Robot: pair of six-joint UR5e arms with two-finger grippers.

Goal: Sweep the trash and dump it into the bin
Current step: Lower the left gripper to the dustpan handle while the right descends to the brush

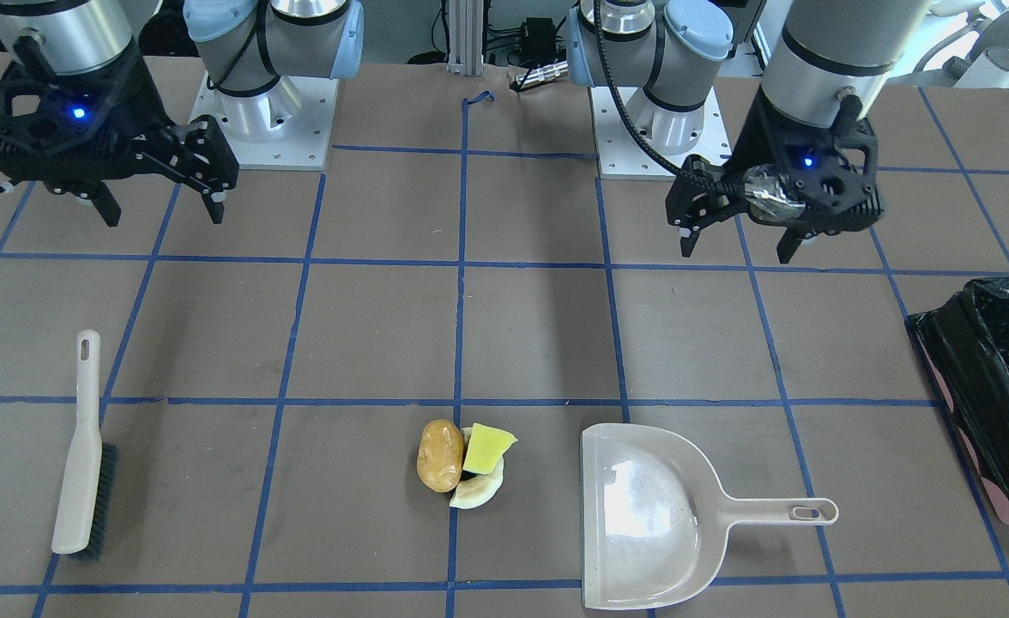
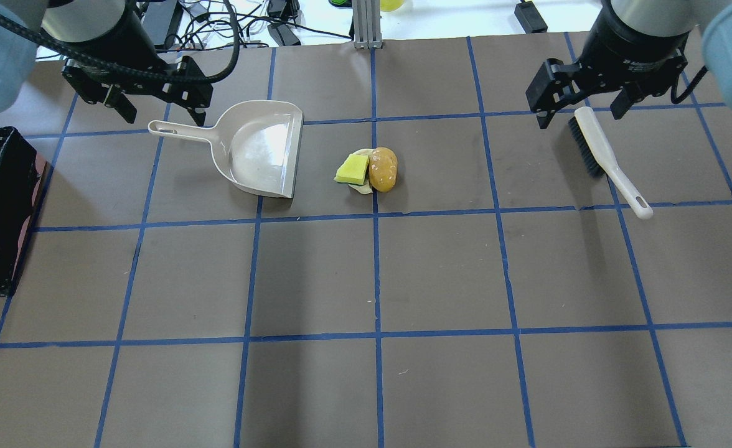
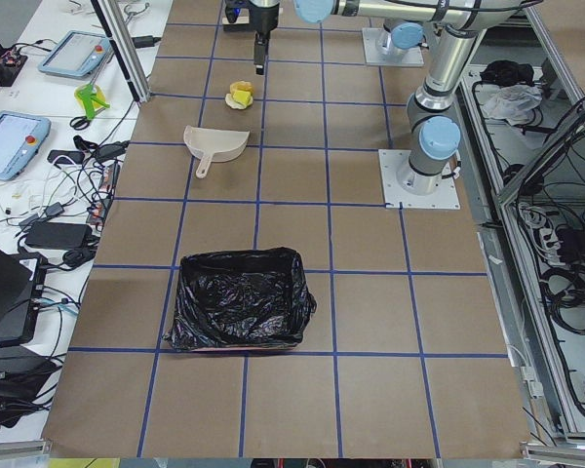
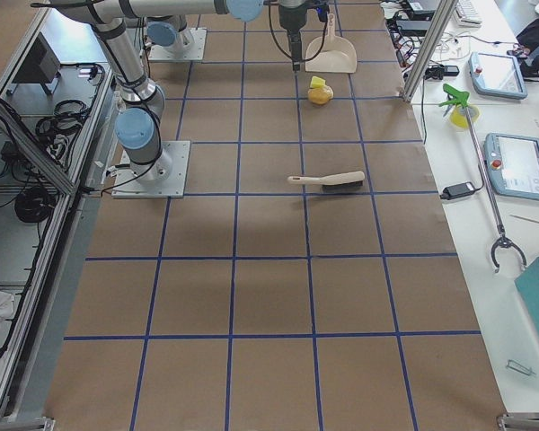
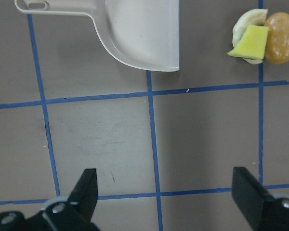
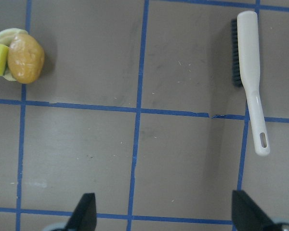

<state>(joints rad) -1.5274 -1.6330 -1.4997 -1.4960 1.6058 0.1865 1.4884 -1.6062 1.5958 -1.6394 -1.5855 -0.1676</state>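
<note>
The left gripper (image 1: 738, 245) hangs above the table (image 2: 441, 274) with its fingers spread wide and nothing between them. The left wrist view confirms this, showing only bare surface between the two fingertips. The right gripper (image 1: 163, 210) is likewise spread wide and empty, clear of the surface. In the overhead view the left gripper seems to sit over the dustpan (image 1: 642, 515) handle and the right one over the bristle end of the brush (image 1: 80, 446). The front-facing view shows both raised and set back toward the robot's bases, touching neither. The left wrist view takes in the dustpan and the trash (image 1: 462, 463) but not the brush, and the right wrist view takes in the brush and the trash but not the dustpan. The trash lies in a tight cluster on a blue tape line, near the dustpan's open mouth and well apart from the brush. It consists of a potato (image 1: 439, 455), a yellow sponge (image 1: 487, 448) and a pale crescent piece (image 1: 477, 493), all touching. The overhead view hides most of the crescent under the sponge, while the front-facing view shows its curved edge and the sponge's dark underside. The bin (image 3: 236, 327), lined with a black bag, stands at the table's end on the robot's left, well apart from the dustpan. Only the exterior left view shows it whole and open-topped, since the overhead and front-facing views cut it off at their edges.
</note>
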